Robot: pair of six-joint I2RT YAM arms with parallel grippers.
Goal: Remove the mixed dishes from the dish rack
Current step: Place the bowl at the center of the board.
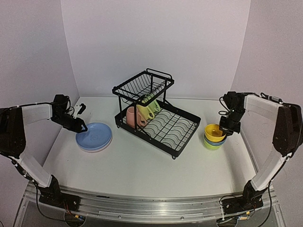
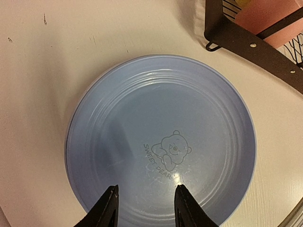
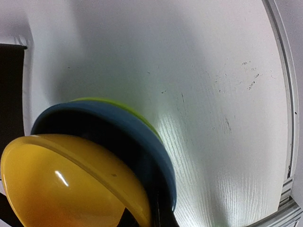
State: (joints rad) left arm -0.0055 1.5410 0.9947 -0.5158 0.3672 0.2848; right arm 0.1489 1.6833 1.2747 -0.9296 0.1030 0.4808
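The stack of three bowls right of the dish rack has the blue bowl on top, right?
No, the yellow bowl is on top; the blue bowl sits just under it. The stack of three does stand right of the dish rack. The top external view shows it.

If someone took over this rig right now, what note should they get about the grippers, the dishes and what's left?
Left gripper: open over the blue plate, holding nothing.
Right gripper: looks pinched on the yellow bowl at its rim.
Done: blue plate stacked on a lilac plate left of the dish rack; yellow bowl nested in the blue bowl and green bowl on its right.
Left: pink mug, yellow mug and green mug lie in the rack's lower tray; the upper basket looks empty.
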